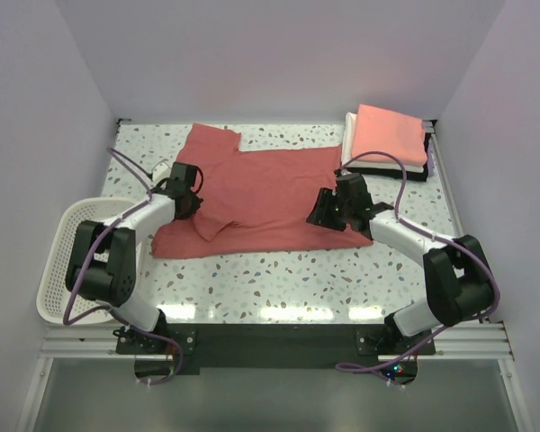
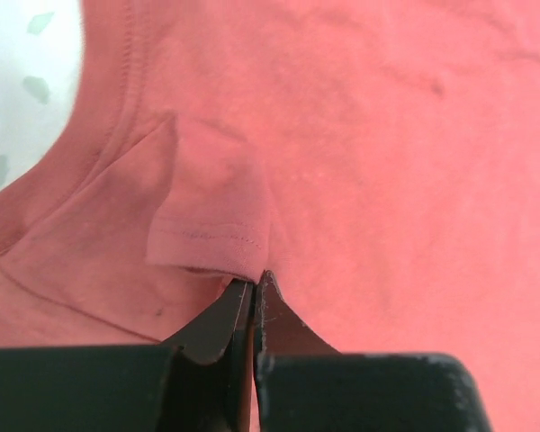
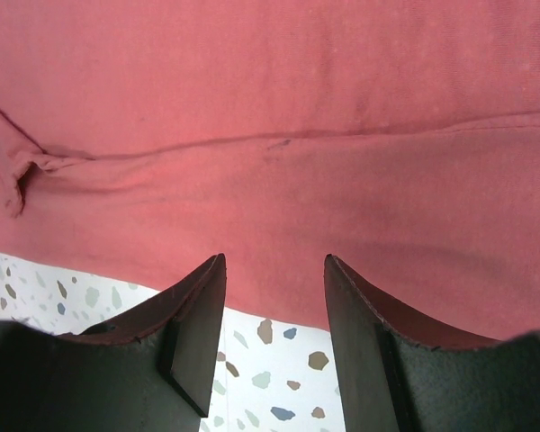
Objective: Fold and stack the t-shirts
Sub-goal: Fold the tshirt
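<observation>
Sleeve grip unclear

Left gripper (image 2: 255, 281) is closed at the sleeve hem of the brick-red t-shirt (image 1: 261, 193); caught cloth indiscernible. Right gripper (image 3: 274, 261), its 2 fingers parted, is over the shirt's near hem. Folded t-shirts (image 1: 389, 135) sit off its far-right corner, lower ones mostly hidden.
</observation>
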Robot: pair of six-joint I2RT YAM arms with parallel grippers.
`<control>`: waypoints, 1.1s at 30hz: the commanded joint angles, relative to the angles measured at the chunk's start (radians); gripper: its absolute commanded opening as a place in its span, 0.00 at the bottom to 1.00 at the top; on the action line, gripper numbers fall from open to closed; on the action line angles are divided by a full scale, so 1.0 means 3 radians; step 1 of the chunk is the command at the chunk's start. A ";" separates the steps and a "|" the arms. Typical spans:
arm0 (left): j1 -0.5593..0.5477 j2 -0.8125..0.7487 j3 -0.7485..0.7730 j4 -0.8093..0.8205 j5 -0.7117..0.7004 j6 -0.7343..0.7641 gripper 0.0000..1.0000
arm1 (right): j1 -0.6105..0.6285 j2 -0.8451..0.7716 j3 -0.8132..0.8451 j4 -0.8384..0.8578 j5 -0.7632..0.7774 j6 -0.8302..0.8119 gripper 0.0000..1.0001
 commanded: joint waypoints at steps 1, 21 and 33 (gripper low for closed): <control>0.0021 0.0054 0.0223 0.0215 0.0062 0.0125 0.00 | 0.0017 -0.0144 -0.0024 0.0107 0.0064 -0.0045 0.51; 0.0041 0.0453 0.0893 0.0092 0.0312 0.0130 0.00 | 0.0017 -0.0114 -0.0024 0.0081 0.0166 -0.0070 0.51; 0.0072 0.0724 0.1153 0.0215 0.0655 0.0273 0.19 | 0.0012 -0.0057 -0.0034 0.0178 0.0130 -0.0075 0.52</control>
